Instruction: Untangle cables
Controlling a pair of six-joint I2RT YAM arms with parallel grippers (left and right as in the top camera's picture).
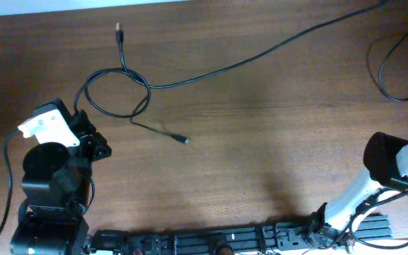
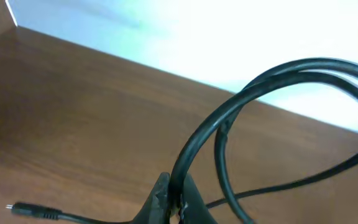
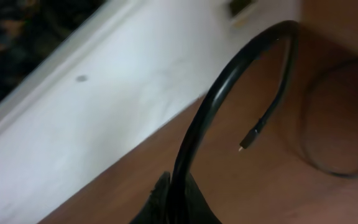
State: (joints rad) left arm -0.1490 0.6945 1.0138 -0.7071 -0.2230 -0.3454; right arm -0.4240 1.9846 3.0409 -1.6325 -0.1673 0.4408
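Observation:
Thin black cables lie on the brown table (image 1: 261,142). One cable forms a loop (image 1: 112,72) at the left, with a plug end (image 1: 119,29) above it and another plug end (image 1: 185,140) to its lower right; a long run (image 1: 275,48) leads to the upper right. My left gripper (image 1: 78,113) is at the loop's left side. In the left wrist view the gripper (image 2: 178,200) is shut on the cable (image 2: 229,112). A second cable (image 1: 382,67) curls at the far right. In the right wrist view my right gripper (image 3: 178,199) is shut on a cable (image 3: 210,106) with a free plug end (image 3: 248,140).
The left arm base (image 1: 44,205) stands at the front left and the right arm (image 1: 388,159) at the front right. A black rail (image 1: 246,237) runs along the front edge. The right gripper's fingers are past the right edge of the overhead view.

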